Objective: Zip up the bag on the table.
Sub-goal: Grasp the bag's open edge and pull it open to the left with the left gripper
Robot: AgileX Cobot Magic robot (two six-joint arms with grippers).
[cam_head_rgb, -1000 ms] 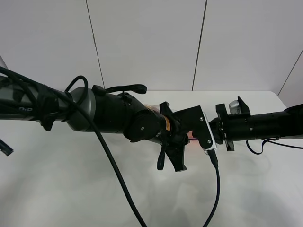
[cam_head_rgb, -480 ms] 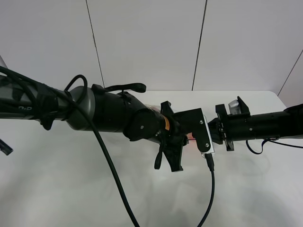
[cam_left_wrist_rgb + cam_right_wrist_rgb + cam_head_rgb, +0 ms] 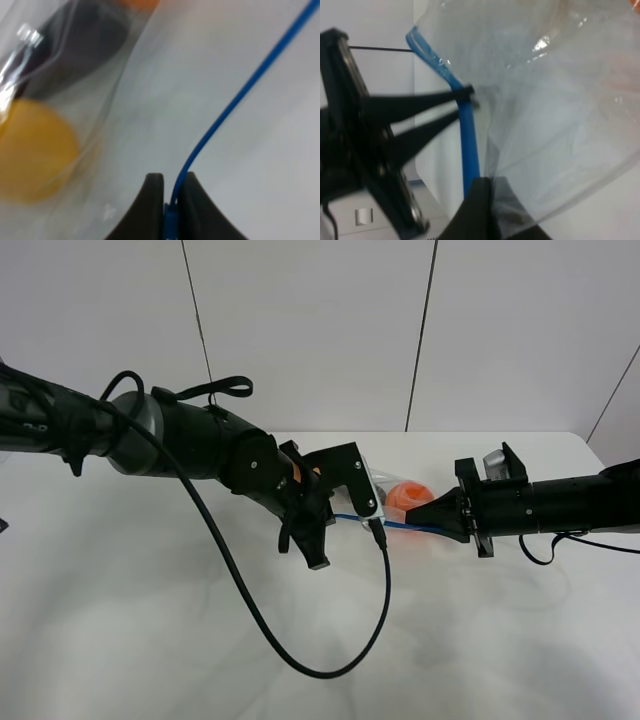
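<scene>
The clear plastic bag (image 3: pixel 383 487) lies on the white table (image 3: pixel 150 630) between my two grippers. Its blue zip strip (image 3: pixel 400 526) runs taut from one gripper to the other. My left gripper (image 3: pixel 334 517) is shut on the strip, which the left wrist view shows pinched between the fingertips (image 3: pixel 170 200). My right gripper (image 3: pixel 441 513) is shut on the strip's other end and the bag corner (image 3: pixel 470 150). An orange fruit (image 3: pixel 405 496) shows inside the bag. A yellow fruit (image 3: pixel 30 150) and a dark purple item (image 3: pixel 75 45) show in the left wrist view.
The left arm's black cable (image 3: pixel 330 660) loops over the table in front of the bag. Grey wall panels (image 3: pixel 310 330) stand behind the table's far edge. The right wrist view shows the left gripper's black fingers (image 3: pixel 415 107) closed on the strip.
My left gripper has slid left along the blue strip, away from the right gripper. The strip and the orange fruit now show between them. The right arm has held still.
</scene>
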